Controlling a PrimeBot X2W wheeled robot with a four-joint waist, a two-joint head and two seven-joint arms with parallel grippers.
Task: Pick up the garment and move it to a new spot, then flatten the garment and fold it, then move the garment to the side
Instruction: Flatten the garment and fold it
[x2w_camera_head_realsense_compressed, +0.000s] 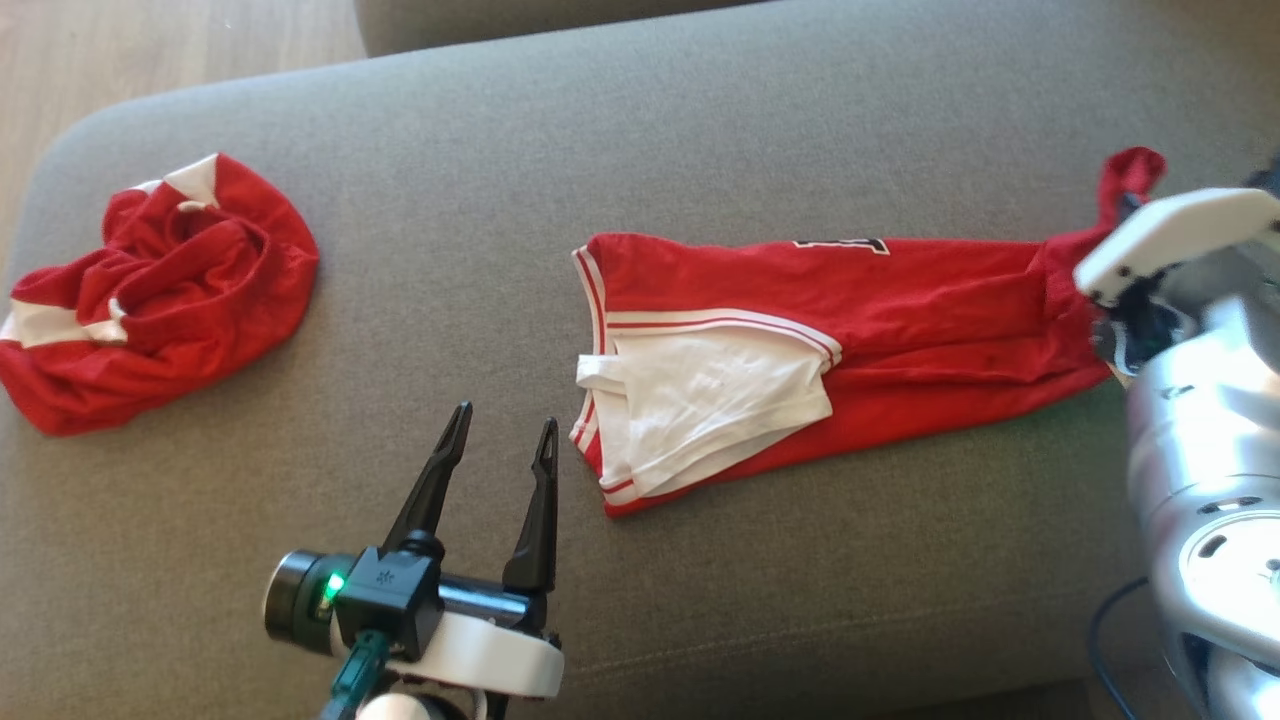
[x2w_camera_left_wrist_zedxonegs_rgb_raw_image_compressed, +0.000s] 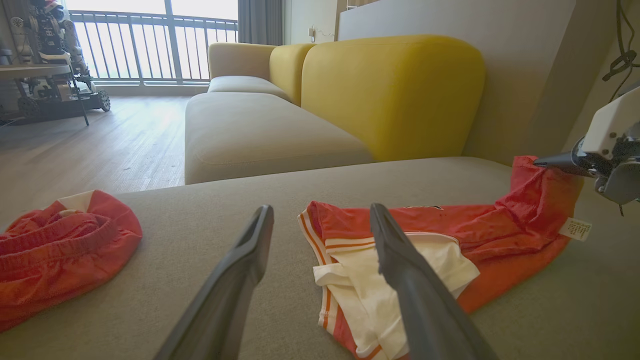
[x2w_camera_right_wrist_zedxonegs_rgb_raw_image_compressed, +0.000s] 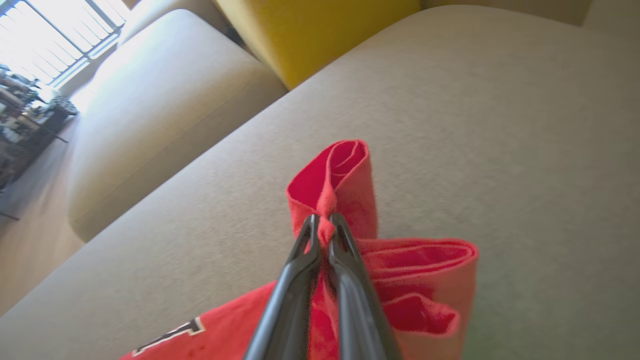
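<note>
The garment is a red jersey piece with white trim and a white panel, stretched lengthwise across the grey cushion. My right gripper is shut on a bunched red fold at the garment's right end and holds that end a little above the cushion. The left wrist view shows the right gripper pinching the raised end of the garment. My left gripper stands open just left of the garment's white-trimmed end, empty, with the garment lying beyond its fingers.
A second red and white garment lies crumpled at the cushion's left end. My silver body fills the lower right. A yellow backrest and a beige sofa stand beyond the cushion, with wood floor to the left.
</note>
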